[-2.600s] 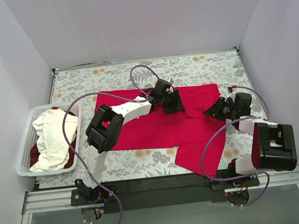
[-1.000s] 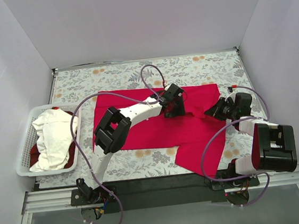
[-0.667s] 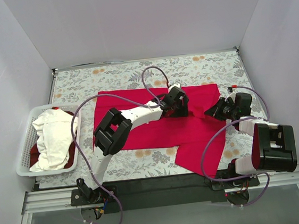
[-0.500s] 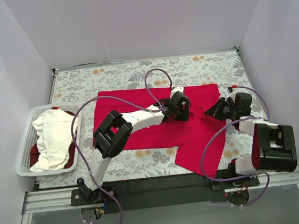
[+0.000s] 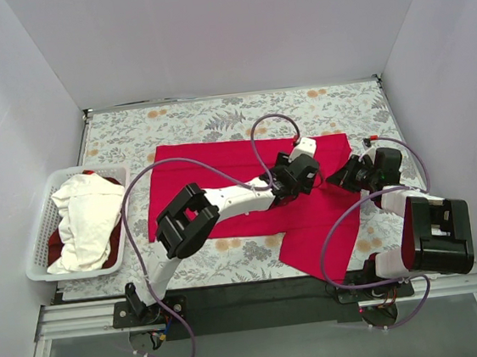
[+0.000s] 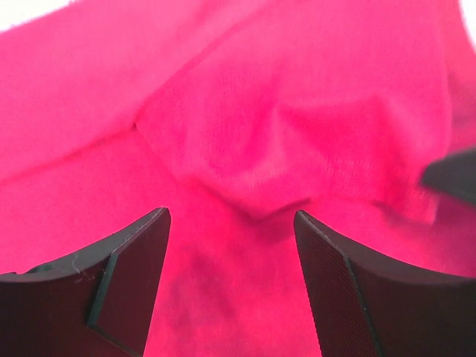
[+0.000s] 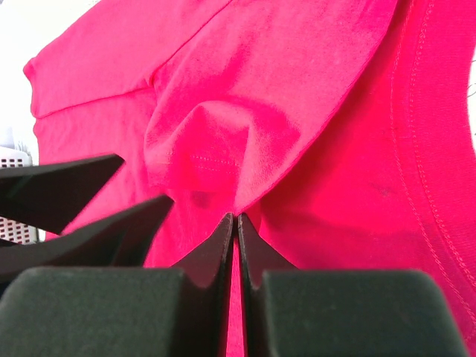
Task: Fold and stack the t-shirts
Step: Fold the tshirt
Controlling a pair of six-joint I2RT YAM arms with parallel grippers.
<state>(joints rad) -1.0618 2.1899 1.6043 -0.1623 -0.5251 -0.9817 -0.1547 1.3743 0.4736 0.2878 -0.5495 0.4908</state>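
- While my right gripper [image 7: 236, 217] is pinching the red t-shirt [image 5: 218, 151], spread on the floral cloth [image 5: 173, 121], my left gripper [image 6: 230, 216] is hovering open (holding nothing).
- I would risk bunching it by pulling one-sided.

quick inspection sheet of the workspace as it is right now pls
surface: floral cloth covers the table
job's things: red t-shirt spread out at centre; white t-shirt and second red t-shirt in the basket
clutter: white basket at left; nothing else seen
grippers: left gripper jaws open over the spread shirt; right gripper jaws shut on a fold of it
cables: purple cables loop above the arms
surroundings: plain walls
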